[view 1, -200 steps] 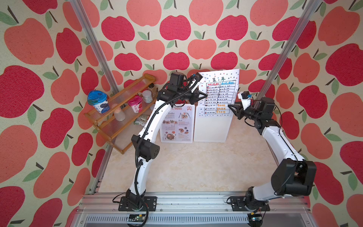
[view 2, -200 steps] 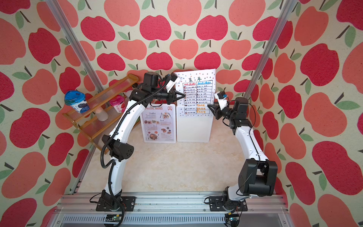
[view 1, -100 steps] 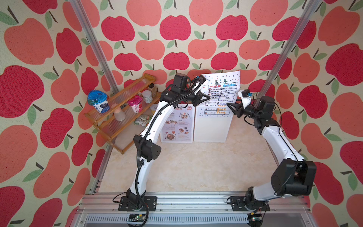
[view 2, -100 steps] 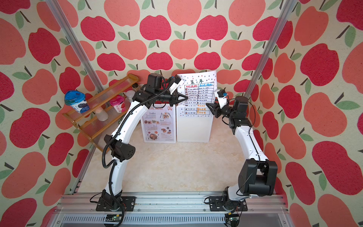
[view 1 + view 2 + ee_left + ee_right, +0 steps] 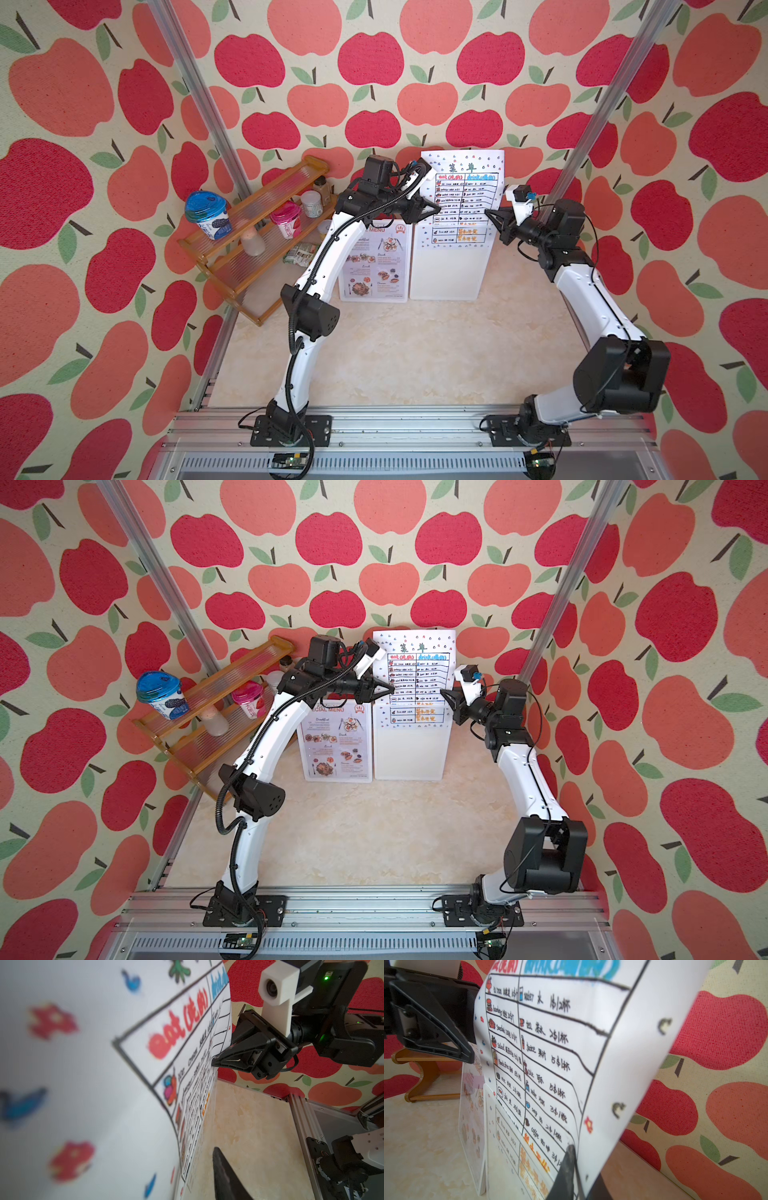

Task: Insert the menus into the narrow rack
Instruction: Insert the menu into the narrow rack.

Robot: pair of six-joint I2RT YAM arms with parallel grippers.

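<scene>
Right wrist: R gripper [image 5: 574,1154] pinches table menu [image 5: 550,1043] edge | L gripper [image 5: 468,1058] beside it, grip unclear

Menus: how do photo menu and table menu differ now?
The photo menu sits fully down in the rack; the table menu is only partly in, most standing above. The photo menu shows food pictures; the table menu a black-lined grid with orange text. No claw touches the photo menu; the right claw is shut on the table menu's edge. Both are white upright sheets, side by side.
</scene>
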